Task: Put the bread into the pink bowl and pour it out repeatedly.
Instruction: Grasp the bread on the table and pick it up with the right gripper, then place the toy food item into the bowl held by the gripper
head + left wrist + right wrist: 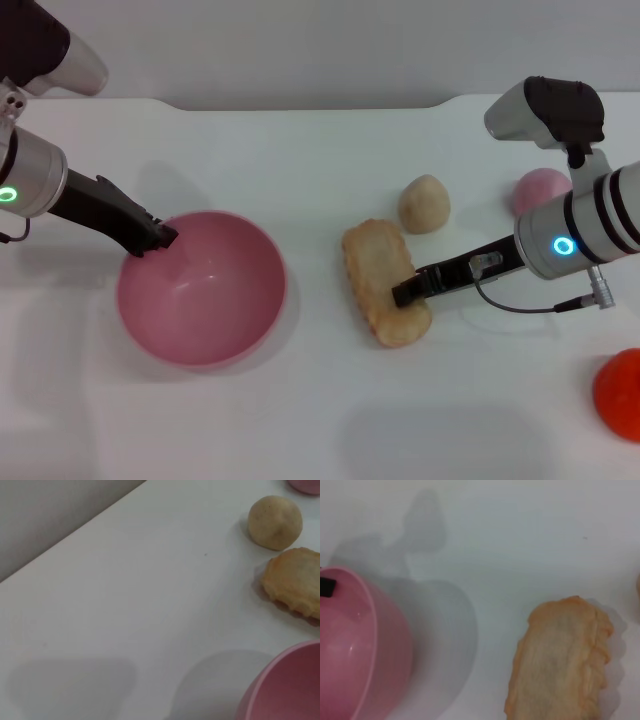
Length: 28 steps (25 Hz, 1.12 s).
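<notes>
Pick-up step: right gripper (405,294) is closing on the bread (384,283) beside the pink bowl (202,288); left gripper (160,238) is pinching its rim. Next: lift, carry over bowl.

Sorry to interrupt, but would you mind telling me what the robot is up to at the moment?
It is working with a toy bread and a pink bowl on a white table. The left gripper is at the bowl's far rim, apparently gripping it. The right gripper is down on the bread, which lies on the table beside the bowl, not in it. The bowl is empty. A beige lump and a small pink dome lie farther back.
</notes>
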Available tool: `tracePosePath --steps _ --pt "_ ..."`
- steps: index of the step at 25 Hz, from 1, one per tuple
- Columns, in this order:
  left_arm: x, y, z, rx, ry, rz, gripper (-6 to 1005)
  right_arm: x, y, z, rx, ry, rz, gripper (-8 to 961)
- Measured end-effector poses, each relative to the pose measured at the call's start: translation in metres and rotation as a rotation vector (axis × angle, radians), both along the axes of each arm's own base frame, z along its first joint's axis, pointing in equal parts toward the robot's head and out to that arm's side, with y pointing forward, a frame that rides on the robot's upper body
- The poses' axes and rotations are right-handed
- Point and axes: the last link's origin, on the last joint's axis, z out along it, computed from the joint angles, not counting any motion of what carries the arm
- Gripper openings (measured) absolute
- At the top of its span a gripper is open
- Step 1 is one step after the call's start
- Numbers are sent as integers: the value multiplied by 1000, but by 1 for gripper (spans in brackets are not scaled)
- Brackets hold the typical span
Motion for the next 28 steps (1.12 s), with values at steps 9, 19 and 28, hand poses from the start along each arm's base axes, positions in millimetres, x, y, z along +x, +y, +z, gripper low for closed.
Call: tracePosePath --steps 9,19,28 --pt "0 1 1 7 2 -2 52 1 0 9 52 9 25 185" --pt "1 2 1 20 -5 4 53 -12 4 52 281 34 173 141" --pt "4 2 -4 14 -14 1 53 -74 1 92 428 78 459 134"
